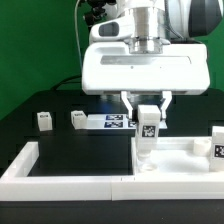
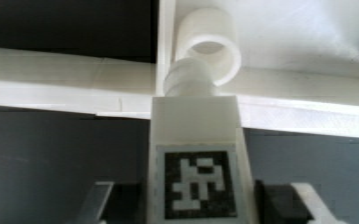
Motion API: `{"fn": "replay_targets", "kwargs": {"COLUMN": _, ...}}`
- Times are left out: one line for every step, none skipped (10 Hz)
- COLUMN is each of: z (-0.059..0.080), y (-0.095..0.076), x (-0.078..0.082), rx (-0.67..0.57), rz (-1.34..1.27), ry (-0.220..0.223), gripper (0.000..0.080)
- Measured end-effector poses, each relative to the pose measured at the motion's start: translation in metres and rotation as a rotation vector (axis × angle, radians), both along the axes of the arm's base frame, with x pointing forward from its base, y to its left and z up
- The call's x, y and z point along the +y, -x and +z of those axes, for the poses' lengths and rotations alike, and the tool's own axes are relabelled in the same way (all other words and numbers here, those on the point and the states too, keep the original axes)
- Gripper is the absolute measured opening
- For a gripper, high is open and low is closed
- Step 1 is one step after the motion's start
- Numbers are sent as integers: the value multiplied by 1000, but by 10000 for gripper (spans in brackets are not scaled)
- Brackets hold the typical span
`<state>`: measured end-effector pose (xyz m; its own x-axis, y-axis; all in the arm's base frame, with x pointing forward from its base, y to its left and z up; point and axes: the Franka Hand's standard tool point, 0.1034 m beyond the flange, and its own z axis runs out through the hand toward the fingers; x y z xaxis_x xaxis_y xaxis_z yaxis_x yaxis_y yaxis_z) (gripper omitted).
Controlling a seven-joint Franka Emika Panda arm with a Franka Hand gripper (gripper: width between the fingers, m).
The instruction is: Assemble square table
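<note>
- Black tabletop (image 1: pixel 60 140), green backdrop (image 1: pixel 30 50); we see a loose leg (image 1: pixel 43 120) and a second leg (image 1: pixel 78 119) at the exterior view's left.
- Gripper (image 1: pixel 148 118) clamped on held leg (image 1: pixel 148 128), upright, tag facing us.
- Its lower end meets square panel (image 1: pixel 185 152) corner, prob. touching.

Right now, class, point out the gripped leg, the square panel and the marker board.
gripped leg (image 1: pixel 148 128): exterior view, tagged face.
square panel (image 1: pixel 185 155): exterior view, bare floor.
marker board (image 1: pixel 112 122): exterior view, printed tag.
</note>
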<state>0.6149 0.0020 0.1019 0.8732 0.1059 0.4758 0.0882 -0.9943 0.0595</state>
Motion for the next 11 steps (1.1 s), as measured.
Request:
{"fn": "replay_targets", "kwargs": {"z": -2, "y": -4, "x": 0, "rx": -2, "rz": 0, "ry": 0, "gripper": 289}}
{"fn": "replay_targets", "kwargs": {"z": -5, "y": -5, "x": 1, "rx": 0, "rz": -1, "ry": -1, "gripper": 289}}
{"fn": "replay_targets", "kwargs": {"z": -8, "y": -4, "x": 2, "rx": 5, "rz": 1, "ry": -1, "gripper": 289}}
{"fn": "replay_targets", "kwargs": {"z": -9, "y": -4, "x": 2, "rx": 7, "rz": 1, "ry": -1, "gripper": 289}}
{"fn": "replay_targets", "kwargs": {"z": -10, "y": -4, "x": 2, "rx": 5, "rz": 1, "ry": 0, "gripper": 289}}
{"fn": "replay_targets", "kwargs": {"z": -10, "y": -5, "x": 2, "rx": -3, "rz": 1, "ry": 2, "gripper": 289}}
{"fn": "replay_targets", "kwargs": {"z": -10, "y": -5, "x": 2, "rx": -11, "rz": 0, "ry": 5, "gripper": 289}}
{"fn": "replay_targets", "kwargs": {"z": -10, "y": -6, "x": 2, "rx": -17, "rz": 0, "ry": 8, "gripper": 289}}
{"fn": "replay_targets", "kwargs": {"z": -10, "y": -6, "x": 3, "rx": -21, "rz": 0, "ry": 9, "gripper": 289}}
{"fn": "replay_targets", "kwargs": {"z": -10, "y": -7, "x": 3, "rx": -34, "rz": 0, "ry": 13, "gripper": 289}}
{"fn": "replay_targets", "kwargs": {"z": -10, "y": -7, "x": 6, "rx": -36, "rz": 3, "ry": 13, "gripper": 289}}
